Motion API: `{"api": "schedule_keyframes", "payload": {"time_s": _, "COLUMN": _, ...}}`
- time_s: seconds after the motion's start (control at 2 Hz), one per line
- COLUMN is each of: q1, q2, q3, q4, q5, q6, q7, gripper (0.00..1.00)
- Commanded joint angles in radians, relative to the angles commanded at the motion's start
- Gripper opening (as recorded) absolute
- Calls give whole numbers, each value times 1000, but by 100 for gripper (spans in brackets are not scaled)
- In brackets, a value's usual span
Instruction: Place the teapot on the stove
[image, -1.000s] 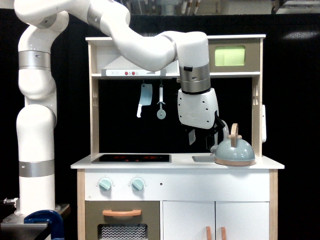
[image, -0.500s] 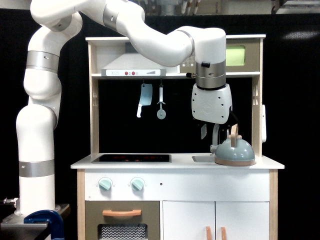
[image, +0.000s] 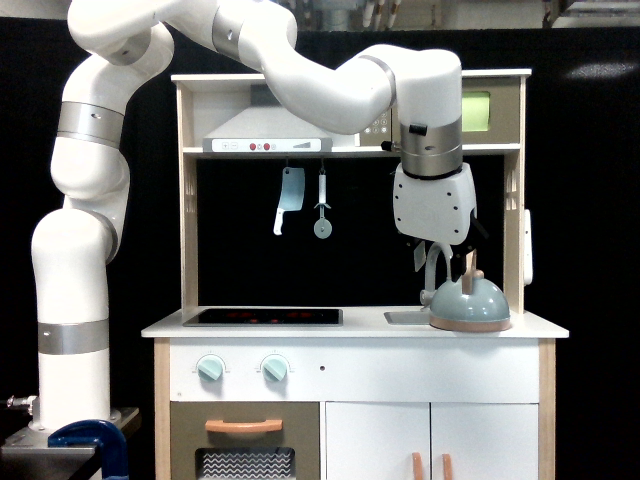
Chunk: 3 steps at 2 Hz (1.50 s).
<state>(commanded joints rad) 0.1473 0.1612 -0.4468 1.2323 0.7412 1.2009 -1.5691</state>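
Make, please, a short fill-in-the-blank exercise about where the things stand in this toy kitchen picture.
1. The teapot stands on the counter at the exterior view's ____ end.
2. The stove has ____ standing on it.
3. The gripper hangs just ____ the teapot's handle.
4. The teapot's handle is made of ____.

Missing words: right; nothing; above; wood

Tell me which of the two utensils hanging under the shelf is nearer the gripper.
The round-ended utensil, hanging on the exterior view's right of the blue cleaver, is nearer the gripper.
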Motion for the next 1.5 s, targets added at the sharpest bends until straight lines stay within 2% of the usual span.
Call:
{"api": "schedule_keyframes", "payload": {"time_s": 0.5, "q1": -29, "q2": 42, "q3": 34, "q4": 31, "q5": 41, "q6": 31, "q7": -65, "gripper": 100}}
{"api": "schedule_keyframes", "payload": {"time_s": 1.0, "q1": -21, "q2": 63, "q3": 113, "q4": 55, "q5": 70, "q6": -22, "q7": -10, "gripper": 100}}
{"api": "schedule_keyframes", "payload": {"time_s": 1.5, "q1": -13, "q2": 138, "q3": 198, "q4": 138, "q5": 86, "q6": -75, "q7": 61, "gripper": 100}}
